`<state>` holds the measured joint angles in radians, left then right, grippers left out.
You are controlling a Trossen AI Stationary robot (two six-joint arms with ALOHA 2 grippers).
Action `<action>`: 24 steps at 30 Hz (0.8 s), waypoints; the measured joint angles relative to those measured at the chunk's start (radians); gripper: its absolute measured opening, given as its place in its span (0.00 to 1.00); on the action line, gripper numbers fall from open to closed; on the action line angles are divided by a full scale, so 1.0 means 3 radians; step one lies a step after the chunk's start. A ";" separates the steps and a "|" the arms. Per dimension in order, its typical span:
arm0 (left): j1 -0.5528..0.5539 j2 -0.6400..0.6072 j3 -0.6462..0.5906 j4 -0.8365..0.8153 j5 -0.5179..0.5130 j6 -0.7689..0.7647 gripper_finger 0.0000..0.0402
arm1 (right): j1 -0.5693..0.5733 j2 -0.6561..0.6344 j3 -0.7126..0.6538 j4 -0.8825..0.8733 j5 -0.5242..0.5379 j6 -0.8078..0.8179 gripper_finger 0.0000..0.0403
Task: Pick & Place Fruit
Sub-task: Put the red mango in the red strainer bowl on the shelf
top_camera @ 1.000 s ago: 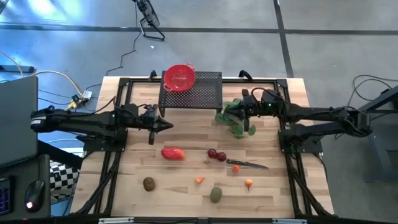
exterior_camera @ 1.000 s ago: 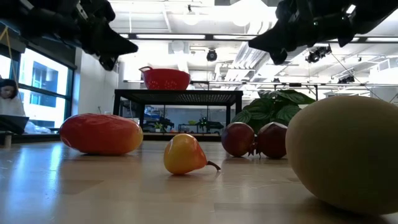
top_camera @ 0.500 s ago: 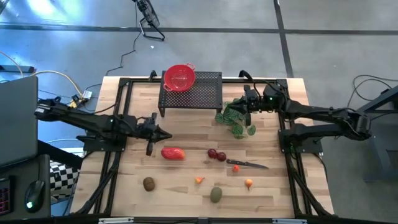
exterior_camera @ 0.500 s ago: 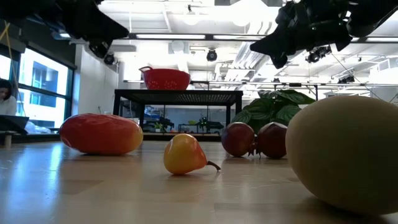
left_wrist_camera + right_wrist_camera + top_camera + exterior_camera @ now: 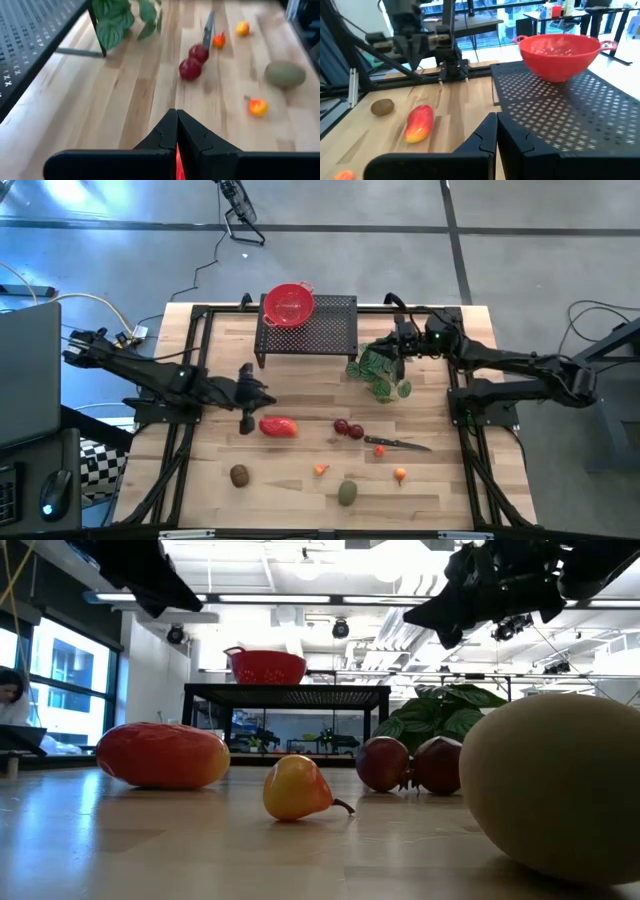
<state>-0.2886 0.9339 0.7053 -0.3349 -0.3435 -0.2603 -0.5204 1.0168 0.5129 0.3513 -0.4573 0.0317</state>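
Your left gripper point(image 5: 262, 392), fingers pressed together, hovered just left of the red oblong fruit point(image 5: 278, 426). Rightward lay the two dark-red round fruits point(image 5: 348, 428). Your right gripper point(image 5: 392, 352), also pressed together, hung over the leafy plant point(image 5: 378, 372).

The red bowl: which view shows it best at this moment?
The right wrist view: the red bowl sits close and unobstructed on the black perforated rack. The high view shows it from above, small; the low view shows it side-on, far off. The left wrist view misses it.
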 joint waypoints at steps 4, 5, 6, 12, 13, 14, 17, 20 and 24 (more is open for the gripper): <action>0.0000 0.0204 0.0156 -0.0205 -0.0025 0.0004 0.00 | -0.0206 -0.0029 0.0000 -0.0005 -0.0176 0.0051 0.01; 0.0000 0.0228 0.0173 -0.0212 -0.0025 0.0005 0.00 | -0.0248 -0.0032 0.0000 0.0003 -0.0212 0.0061 0.01; 0.0000 0.0241 0.0182 -0.0212 -0.0025 0.0016 0.00 | -0.0280 -0.0031 0.0000 0.0003 -0.0247 0.0068 0.01; 0.0000 0.0259 0.0184 -0.0193 -0.0027 0.0065 0.00 | -0.0349 -0.0031 -0.0139 0.0130 -0.0336 0.0105 0.01; 0.0000 0.0259 0.0184 -0.0192 -0.0027 0.0065 0.00 | -0.0348 -0.0035 -0.0187 0.0180 -0.0334 0.0140 0.01; 0.0000 0.0260 0.0184 -0.0194 -0.0027 0.0065 0.00 | -0.0349 -0.0039 -0.0238 0.0242 -0.0335 0.0173 0.01; 0.0000 0.0259 0.0184 -0.0194 -0.0027 0.0065 0.00 | -0.0349 -0.0044 -0.0376 0.0428 -0.0336 0.0254 0.01; 0.0000 0.0259 0.0184 -0.0195 -0.0027 0.0066 0.00 | -0.0347 -0.0045 -0.0494 0.0590 -0.0336 0.0336 0.01; 0.0000 0.0259 0.0184 -0.0195 -0.0027 0.0065 0.00 | -0.0312 -0.0045 -0.0631 0.0833 -0.0320 0.0427 0.01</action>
<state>-0.2886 1.0115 0.7605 -0.3935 -0.3515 -0.2409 -0.6140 1.0035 0.3235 0.6013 -0.5533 0.1598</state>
